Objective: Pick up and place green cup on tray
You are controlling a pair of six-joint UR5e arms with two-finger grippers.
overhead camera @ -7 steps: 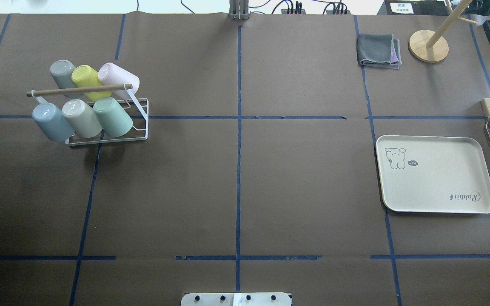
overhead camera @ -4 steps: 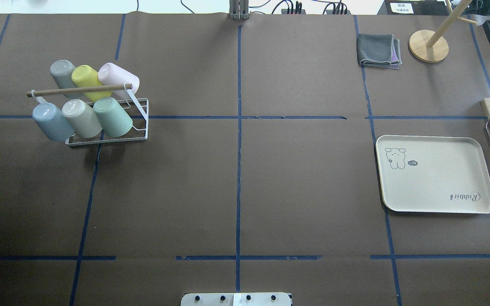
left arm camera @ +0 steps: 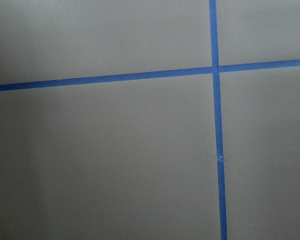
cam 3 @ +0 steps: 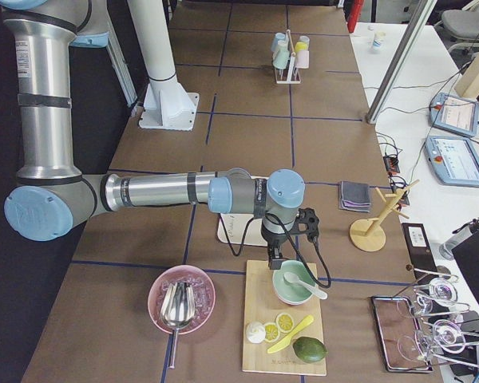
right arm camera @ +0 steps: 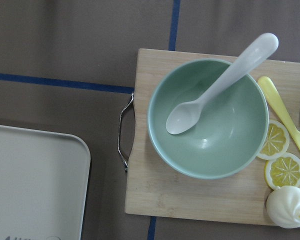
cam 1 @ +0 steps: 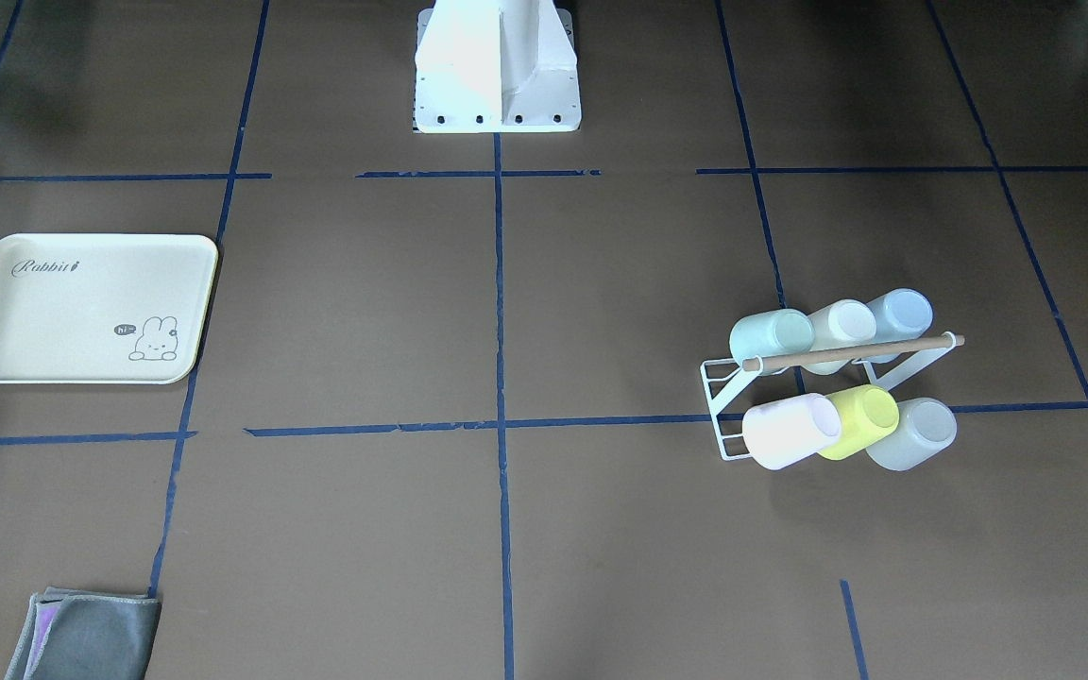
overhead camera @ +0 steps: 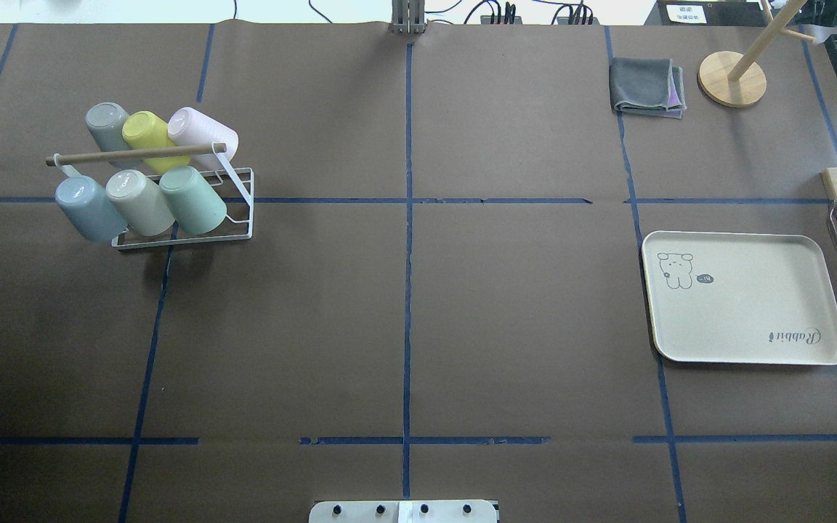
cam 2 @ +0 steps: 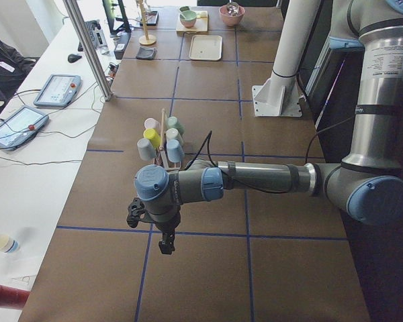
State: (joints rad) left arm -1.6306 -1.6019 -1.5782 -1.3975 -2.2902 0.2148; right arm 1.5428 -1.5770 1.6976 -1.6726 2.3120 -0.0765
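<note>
- green cup (overhead camera: 193,200): tilted on rack (overhead camera: 135,154), end spot of robot-side row, rim down; tray (overhead camera: 745,319) well apart across surface.
- Prob. light, stiff, slick plastic; pinch across sidewall.
- left jaws, right jaws: open; neither has cup.

Smooth matt plastic green cup (overhead camera: 193,200), matt tray (overhead camera: 753,319) (plastic, by its look), metal wire rack (overhead camera: 193,241) with wooden rod (overhead camera: 135,154), wooden board (right arm camera: 190,200) beneath the right gripper (cam 3: 273,262), glossy bowl (right arm camera: 225,145), matt brown paper (overhead camera: 520,327)
</note>
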